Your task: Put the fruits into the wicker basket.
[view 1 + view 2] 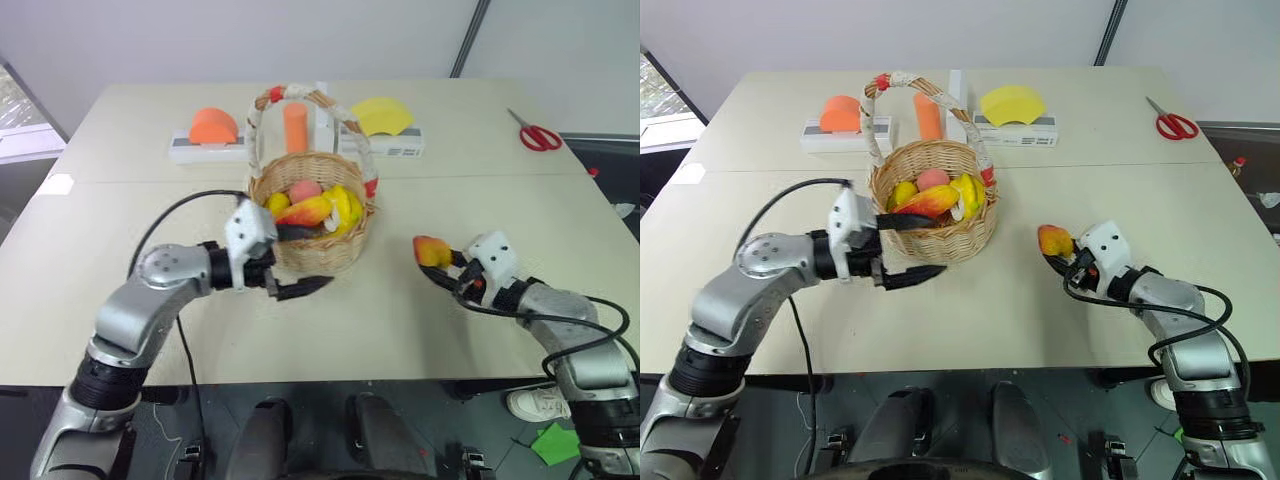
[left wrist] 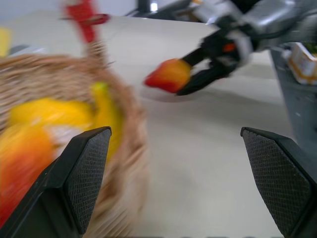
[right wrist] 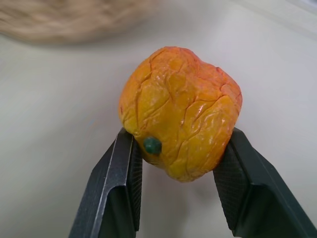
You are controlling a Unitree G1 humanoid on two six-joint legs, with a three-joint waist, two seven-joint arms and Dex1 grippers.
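Note:
The wicker basket [image 1: 322, 258] stands mid-table and holds several fruits, among them a red-and-yellow mango-like one [image 1: 305, 211] and a yellow banana [image 1: 346, 206]. My left gripper [image 1: 304, 260] is open at the basket's near-left side, with its upper finger over the rim and its lower finger outside the wall. To the right of the basket, my right gripper [image 1: 437, 266] is shut on a small yellow-red apple-like fruit [image 3: 181, 111], low over the table. The left wrist view shows that fruit [image 2: 169, 75] gripped between the black fingers [image 2: 203, 82].
At the back, white blocks carry an orange dome [image 1: 213, 127] and a yellow fan [image 1: 381, 116], with an orange cylinder [image 1: 295, 127] behind the basket. Red scissors [image 1: 540, 135] lie at the back right. Bare table lies between basket and right gripper.

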